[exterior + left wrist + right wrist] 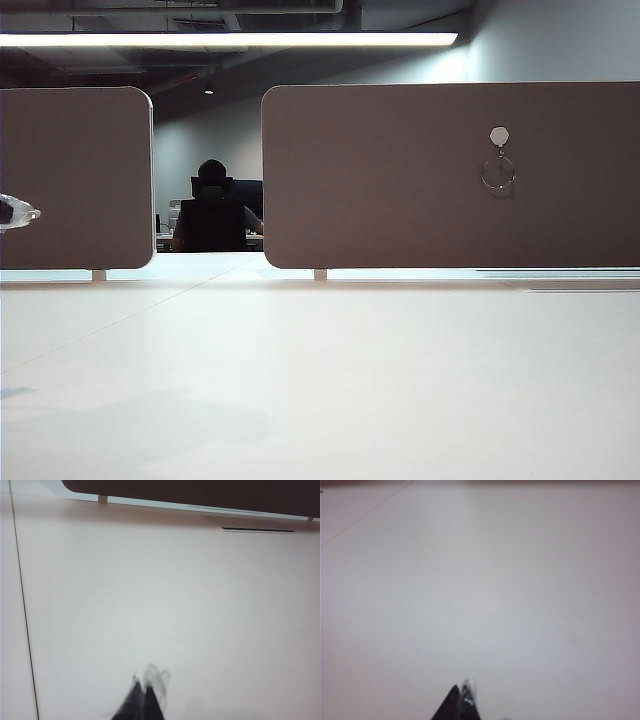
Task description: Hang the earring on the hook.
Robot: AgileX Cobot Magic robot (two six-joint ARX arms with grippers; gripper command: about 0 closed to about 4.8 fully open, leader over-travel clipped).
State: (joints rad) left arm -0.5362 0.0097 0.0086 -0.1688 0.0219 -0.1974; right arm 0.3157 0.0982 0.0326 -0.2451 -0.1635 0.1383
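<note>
The hook point(499, 135), a small pale hexagonal plate, sits high on the right dark panel point(400, 180). The earring point(497, 173), a thin silver hoop, hangs just below it against the panel. Neither gripper is near it. My left gripper point(145, 680) is shut with nothing between its dark fingers, low over the white table point(160, 605). Its pale tip point(15, 212) shows at the far left edge of the exterior view. My right gripper point(461, 690) is also shut and empty over bare tabletop, and it does not show in the exterior view.
A second dark panel point(75, 180) stands at the back left. Through the gap between the panels a seated person point(212, 210) shows far behind. Small feet point(320, 274) hold the panels at the table's far edge. A thin dark slot point(257, 530) lies near the panel's base.
</note>
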